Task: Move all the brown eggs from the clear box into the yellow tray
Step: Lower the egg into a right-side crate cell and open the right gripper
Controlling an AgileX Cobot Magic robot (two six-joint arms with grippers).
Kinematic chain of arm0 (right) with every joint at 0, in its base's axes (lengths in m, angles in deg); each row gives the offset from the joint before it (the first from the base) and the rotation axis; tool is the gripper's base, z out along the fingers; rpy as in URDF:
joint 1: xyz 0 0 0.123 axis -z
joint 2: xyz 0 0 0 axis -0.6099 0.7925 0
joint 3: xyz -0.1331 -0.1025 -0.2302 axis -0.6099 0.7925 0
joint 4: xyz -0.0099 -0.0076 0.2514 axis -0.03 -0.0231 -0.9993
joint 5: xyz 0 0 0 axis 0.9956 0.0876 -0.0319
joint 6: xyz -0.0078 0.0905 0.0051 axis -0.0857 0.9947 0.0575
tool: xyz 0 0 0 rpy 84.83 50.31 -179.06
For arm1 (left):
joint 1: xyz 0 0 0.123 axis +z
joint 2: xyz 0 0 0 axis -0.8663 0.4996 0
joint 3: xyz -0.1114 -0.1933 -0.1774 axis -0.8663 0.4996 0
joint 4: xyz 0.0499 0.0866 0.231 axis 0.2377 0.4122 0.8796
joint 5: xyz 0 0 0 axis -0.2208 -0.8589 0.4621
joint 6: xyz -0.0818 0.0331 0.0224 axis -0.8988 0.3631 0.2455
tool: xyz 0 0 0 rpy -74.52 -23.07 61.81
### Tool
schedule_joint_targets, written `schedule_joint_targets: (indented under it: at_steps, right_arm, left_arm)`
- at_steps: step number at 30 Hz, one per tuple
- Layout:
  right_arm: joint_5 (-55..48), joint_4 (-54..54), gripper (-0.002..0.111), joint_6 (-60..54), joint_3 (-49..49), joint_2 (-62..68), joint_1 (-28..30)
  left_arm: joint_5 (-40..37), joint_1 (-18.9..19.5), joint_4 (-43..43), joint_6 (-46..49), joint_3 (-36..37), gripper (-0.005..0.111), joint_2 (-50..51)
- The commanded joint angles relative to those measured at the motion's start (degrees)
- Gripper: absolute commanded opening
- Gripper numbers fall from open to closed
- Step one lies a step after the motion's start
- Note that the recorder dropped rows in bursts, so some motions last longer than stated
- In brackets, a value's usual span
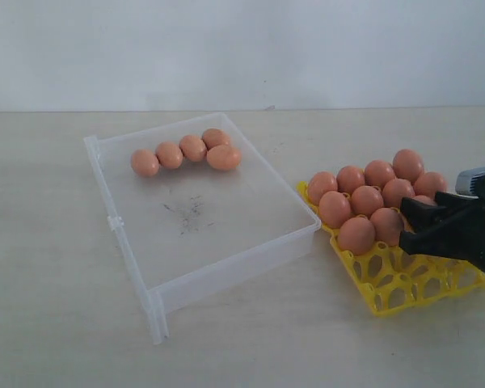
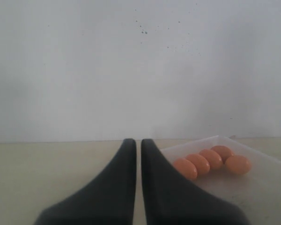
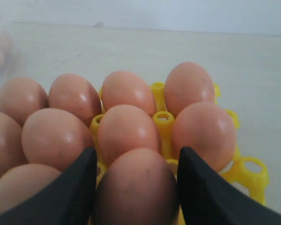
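Several brown eggs [image 1: 186,151] lie in a curved row at the far end of the clear box [image 1: 226,242]; the left wrist view shows them too [image 2: 203,161]. The yellow tray [image 1: 396,284] stands to the box's right, its far rows filled with brown eggs [image 1: 364,198]. My right gripper [image 1: 406,220] reaches over the tray from the right. Its two black fingers press both sides of one brown egg [image 3: 138,187], low over the tray [image 3: 161,117] beside the seated eggs. My left gripper [image 2: 138,143] is shut and empty, off the box's near side and away from the eggs.
The box and tray rest on a pale tabletop [image 1: 48,283] before a white wall. The box floor carries dark scuff marks [image 1: 187,217]. The tray's near cells [image 1: 388,279] stand open.
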Motion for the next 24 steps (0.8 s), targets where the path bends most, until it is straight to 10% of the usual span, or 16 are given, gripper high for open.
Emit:
schedule_joint_targets:
  at_steps: [1,5,13,24]
  right_arm:
    - [-0.88,-0.41,0.000,1.28,-0.19,0.80,0.46]
    - [-0.88,-0.41,0.007,3.29,-0.19,0.80,0.46]
    - [-0.88,1.14,0.057,1.67,-0.19,0.28,0.46]
    - [-0.88,-2.76,0.059,2.87,1.71,-12.56,0.46]
  left_arm:
    - [0.90,-0.16,-0.26,0.26,-0.13,0.004,0.23]
    - [0.90,-0.16,-0.26,0.26,-0.13,0.004,0.23]
    - [0.90,-0.16,-0.26,0.26,-0.13,0.004,0.23]
    - [0.90,-0.16,-0.26,0.26,-0.13,0.004,0.23]
